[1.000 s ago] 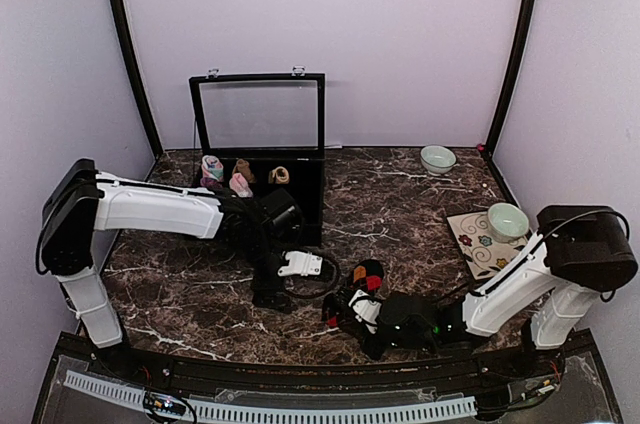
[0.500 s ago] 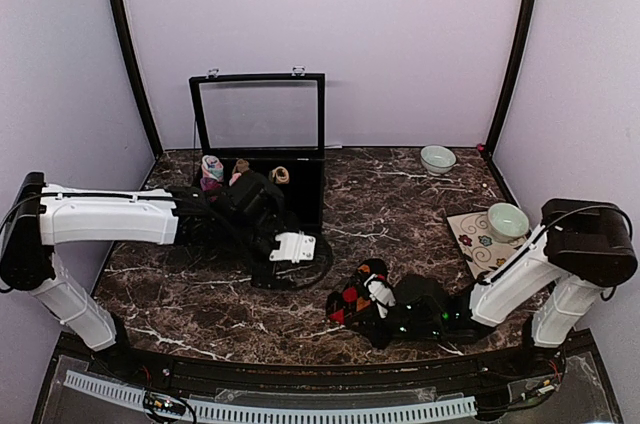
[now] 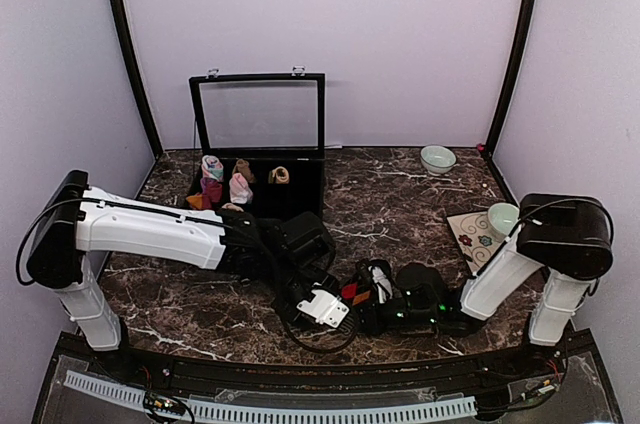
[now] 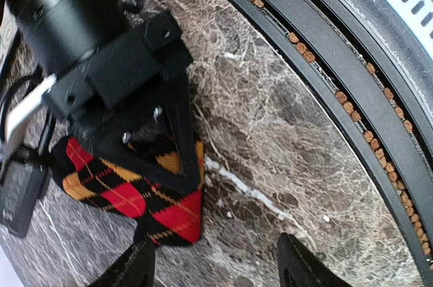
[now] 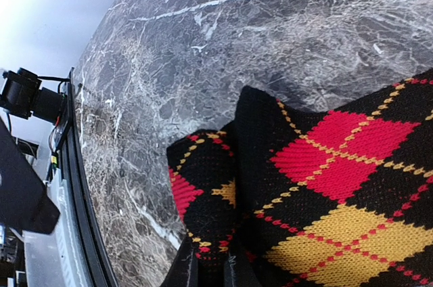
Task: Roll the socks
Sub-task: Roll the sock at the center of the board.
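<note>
Argyle sock (image 5: 325, 185): likely soft, light, floppy knit, not slippery. Right claw (image 5: 211, 270) pinching its folded edge. Left claw (image 4: 215, 268) spread, empty, sock just ahead; take nearest red corner.

Black socks (image 5: 325, 185) with red and yellow diamonds lie on the dark marble surface (image 5: 203, 50) and fill the bottom right corner. A smaller piece sticks out on the left from under the bigger one. At the bottom edge, the right end effector (image 5: 211, 270) pinches that piece between two dark fingers (image 5: 184, 273). A black rail (image 5: 86, 212) runs along the surface's left edge.
</note>
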Available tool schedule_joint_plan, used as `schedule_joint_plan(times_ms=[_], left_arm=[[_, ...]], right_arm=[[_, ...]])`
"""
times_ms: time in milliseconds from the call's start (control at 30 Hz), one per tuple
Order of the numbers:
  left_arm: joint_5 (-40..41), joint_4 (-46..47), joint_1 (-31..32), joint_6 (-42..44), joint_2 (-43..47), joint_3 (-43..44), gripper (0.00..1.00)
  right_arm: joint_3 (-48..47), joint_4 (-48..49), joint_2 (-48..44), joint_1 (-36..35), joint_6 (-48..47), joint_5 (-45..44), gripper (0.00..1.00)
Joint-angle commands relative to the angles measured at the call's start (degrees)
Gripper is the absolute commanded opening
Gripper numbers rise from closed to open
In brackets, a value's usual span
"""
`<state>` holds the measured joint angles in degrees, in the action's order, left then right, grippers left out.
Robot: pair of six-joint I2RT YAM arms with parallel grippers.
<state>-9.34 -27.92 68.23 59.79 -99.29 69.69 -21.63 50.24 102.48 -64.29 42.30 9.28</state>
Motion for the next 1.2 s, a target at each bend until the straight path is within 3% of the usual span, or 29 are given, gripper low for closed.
schedule_joint_plan(times_ms=[0, 100, 500, 1167], left_arm=[[-0.95, 2.24, 0.53, 5.25, -1.59, -0.32, 0.62], [-0.26, 3.22, 0.52, 7.25, -3.55, -1.44, 0.55], [3.64, 12.8, -1.66, 7.96, -7.94, -3.69, 0.55], [1.47, 10.86, -3.61, 6.33, -6.41, -1.09, 0.51]], right_arm=[[2.86, -19.44, 5.34, 0.26, 3.83, 2.52, 0.0], [3.6, -19.16, 4.49, 0.58, 4.51, 2.92, 0.0], [3.87, -21.07, 3.86, 1.36, 3.22, 4.46, 0.0], [3.28, -21.64, 4.85, 3.37, 1.9, 7.15, 0.0]])
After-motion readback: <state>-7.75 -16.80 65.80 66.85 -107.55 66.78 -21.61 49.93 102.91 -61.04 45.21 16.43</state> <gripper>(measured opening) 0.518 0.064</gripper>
